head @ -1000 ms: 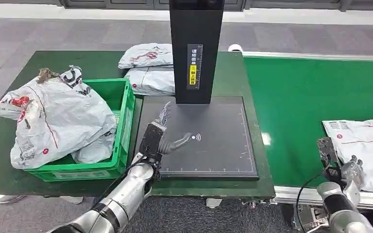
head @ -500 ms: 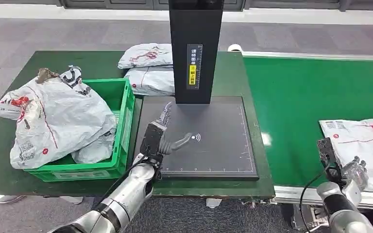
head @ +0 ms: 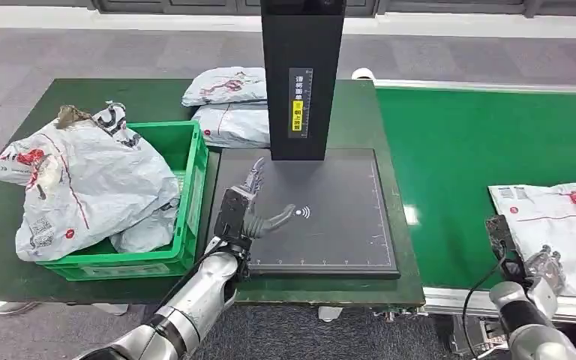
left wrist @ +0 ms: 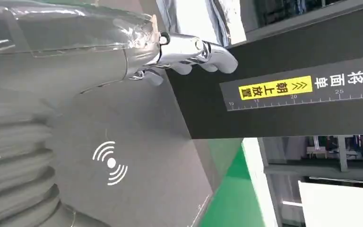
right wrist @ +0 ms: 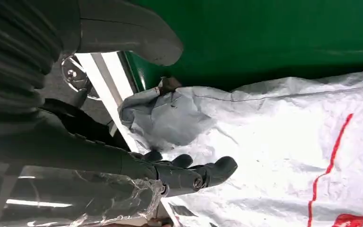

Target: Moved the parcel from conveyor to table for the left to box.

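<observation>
Green crate (head: 187, 195) heaped with grey mailers, on the table | left hand (head: 251, 214) released, fingers spread over the dark scanner pad (head: 337, 225) | parcel (head: 562, 225) lying on the green conveyor (head: 450, 157) | right hand (head: 544, 266) at the parcel's near edge, grasping nothing.

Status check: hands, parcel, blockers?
Left hand open over black scanner pad. Right hand open at white plastic parcel, parcel lying on green conveyor. Nothing blocking.

Bright even light, wrist cams soft
</observation>
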Controlling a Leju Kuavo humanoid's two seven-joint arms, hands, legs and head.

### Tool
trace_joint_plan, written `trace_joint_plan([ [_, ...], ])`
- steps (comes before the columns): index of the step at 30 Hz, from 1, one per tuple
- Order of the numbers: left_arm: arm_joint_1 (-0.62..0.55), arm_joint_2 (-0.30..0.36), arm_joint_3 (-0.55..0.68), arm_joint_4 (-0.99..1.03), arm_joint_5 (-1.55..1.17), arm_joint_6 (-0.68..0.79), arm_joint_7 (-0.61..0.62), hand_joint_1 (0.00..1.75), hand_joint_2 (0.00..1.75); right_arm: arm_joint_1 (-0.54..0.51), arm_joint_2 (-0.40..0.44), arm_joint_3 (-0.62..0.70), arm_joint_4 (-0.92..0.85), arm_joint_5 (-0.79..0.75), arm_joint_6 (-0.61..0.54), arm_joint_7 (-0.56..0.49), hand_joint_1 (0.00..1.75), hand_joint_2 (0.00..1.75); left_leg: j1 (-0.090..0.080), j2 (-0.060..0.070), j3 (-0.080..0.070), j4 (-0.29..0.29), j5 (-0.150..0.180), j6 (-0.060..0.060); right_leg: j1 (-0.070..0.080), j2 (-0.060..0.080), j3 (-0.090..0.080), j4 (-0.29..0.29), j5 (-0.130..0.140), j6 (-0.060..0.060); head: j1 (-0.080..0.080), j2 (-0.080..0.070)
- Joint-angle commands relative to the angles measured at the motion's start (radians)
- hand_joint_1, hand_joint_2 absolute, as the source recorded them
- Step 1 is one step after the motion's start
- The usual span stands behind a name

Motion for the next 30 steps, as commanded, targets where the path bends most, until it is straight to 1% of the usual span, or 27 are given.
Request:
trace_joint_plan([
  [1, -0.035, 0.012, 0.035, 0.042, 0.002, -0.007, 0.007, 0.00, 1.75, -0.037, 0.006, -0.034, 0.062, -0.002, 0.006, 0.004, 0.00, 1.75, 0.001, 0.003, 0.002, 0.000, -0.001, -0.001, 0.001, 0.000, 0.002, -0.001, 0.000, -0.002, 0.000, 0.000],
  [19, -0.025, 0.019, 0.041, 0.022, 0.010, -0.017, 0.019, 0.00, 1.75, -0.040, 0.009, -0.037, 0.058, 0.013, 0.014, 0.016, 0.00, 1.75, 0.001, 0.003, 0.002, 0.000, -0.001, -0.001, 0.001, 0.001, 0.001, -0.001, 0.000, -0.002, 0.000, 0.000],
  [26, -0.016, 0.019, 0.023, 0.017, -0.030, 0.049, 0.019, 0.00, 1.75, -0.023, 0.008, -0.047, 0.053, 0.023, 0.014, 0.010, 0.00, 1.75, 0.001, 0.003, 0.003, -0.001, -0.001, -0.001, 0.001, 0.000, 0.003, -0.001, 0.000, -0.002, 0.000, 0.000],
  [30, 0.000, 0.027, 0.037, -0.005, -0.018, 0.042, 0.023, 0.00, 1.75, -0.027, 0.014, -0.042, 0.056, 0.037, 0.031, 0.014, 0.00, 1.75, 0.001, 0.003, 0.003, -0.001, -0.001, -0.001, 0.001, 0.001, 0.003, -0.002, 0.000, -0.002, 0.000, 0.000],
])
